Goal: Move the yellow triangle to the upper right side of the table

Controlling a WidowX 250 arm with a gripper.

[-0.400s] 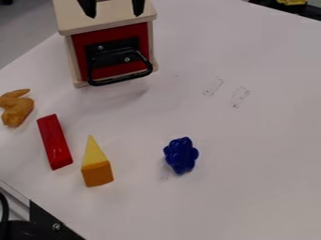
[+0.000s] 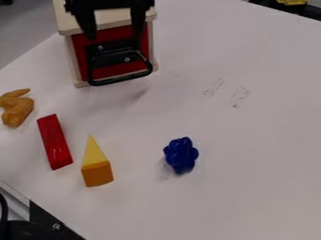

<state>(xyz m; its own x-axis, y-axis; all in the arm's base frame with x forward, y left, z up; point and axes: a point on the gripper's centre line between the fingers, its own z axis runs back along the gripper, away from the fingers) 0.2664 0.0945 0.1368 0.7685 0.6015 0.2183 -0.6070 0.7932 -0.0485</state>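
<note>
Because the end effector hangs in front of the red box with its fingers apart and nothing gripped, it seems ready to come down for a grasp. The triangle lies at lower left on the worktop, beside the red bar; its narrow tip points up the view, so the spread fingers would likely suit its sides, though the bar could be nudged. The blue toy sits well apart, leaving room to grip. Above the fingers, the arm is cut off by the top edge; the brown toy touches the left edge. How high the fingers hang is hard to judge.
</note>
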